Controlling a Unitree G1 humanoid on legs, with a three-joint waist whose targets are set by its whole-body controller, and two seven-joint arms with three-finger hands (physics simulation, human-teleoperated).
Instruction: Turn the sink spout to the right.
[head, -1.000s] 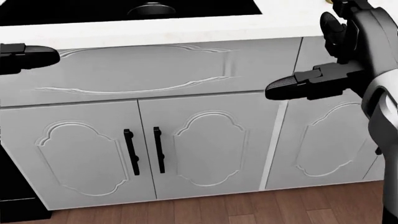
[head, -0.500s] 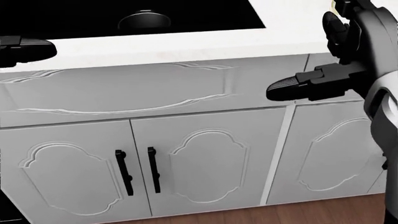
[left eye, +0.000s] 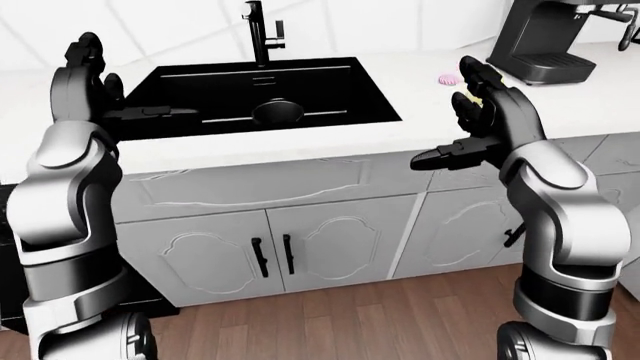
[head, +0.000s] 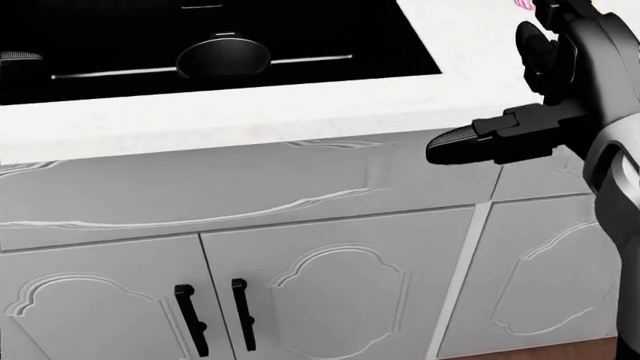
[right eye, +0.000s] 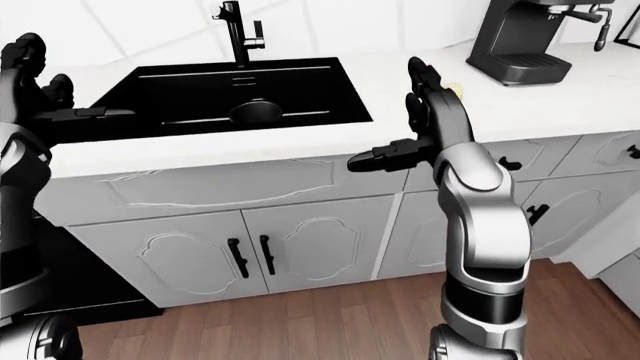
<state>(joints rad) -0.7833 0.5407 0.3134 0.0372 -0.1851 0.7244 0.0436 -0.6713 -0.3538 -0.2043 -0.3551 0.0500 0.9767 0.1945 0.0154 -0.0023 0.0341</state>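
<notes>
Since 1 s ago the whole head view has slid down: cabinet doors dropped toward the bottom edge and more of the sink (head: 300, 45) shows up top, so the camera moved w/ me, not the things. R hand (left eye: 470, 124) kept its spot at the view's right edge.

R hand fingers apart, holding nothing, hanging over the counter (left eye: 420, 97) edge right of the basin. L hand (left eye: 95, 90) also spread, empty, at upper left of the left-eye view, beside the basin's left rim.

Spout (left eye: 256, 30) stands at top center of that view, past the far rim of the basin, well apart from both hands.

Risks, as I judge: it's a long reach across the basin, so I may lean too far & bump the cabinet (left eye: 270, 247). Could also catch the side lever instead of the spout, or swing my forearm into the coffee machine (left eye: 545, 37) at upper right.
</notes>
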